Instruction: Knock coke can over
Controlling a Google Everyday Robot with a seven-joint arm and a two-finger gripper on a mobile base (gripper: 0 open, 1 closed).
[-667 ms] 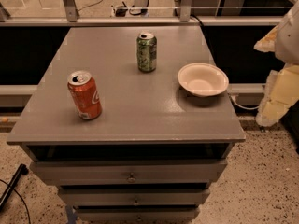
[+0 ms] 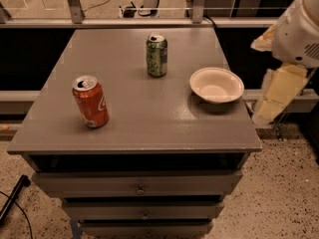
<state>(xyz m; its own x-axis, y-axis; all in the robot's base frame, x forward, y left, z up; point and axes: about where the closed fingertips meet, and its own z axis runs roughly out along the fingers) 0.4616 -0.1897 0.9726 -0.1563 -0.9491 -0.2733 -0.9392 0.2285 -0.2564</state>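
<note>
Gripper (image 2: 275, 97) is hanging off to the right of the table (image 2: 149, 126), out past its right edge and touching nothing on it. Its pale cream parts are pointing down toward the speckled floor (image 2: 289, 193), under the white arm (image 2: 299, 31). Wide or narrow? Wide.

Now the coke can (image 2: 90, 102): it is standing upright on the front-left part of the grey tabletop, close to the left edge, with its silver top facing up. That is putting it well apart from the gripper, with nearly the whole width of the table lying between the two. The can is sitting to the gripper's far left and a little nearer the front edge.

In between, a white bowl (image 2: 217, 85) is resting near the right edge, the thing closest to the gripper. A green soda can (image 2: 157, 55) is standing upright toward the back, around the middle, well clear of the coke can. Below the tabletop, grey drawers (image 2: 139, 183) are showing their small knobs.
</note>
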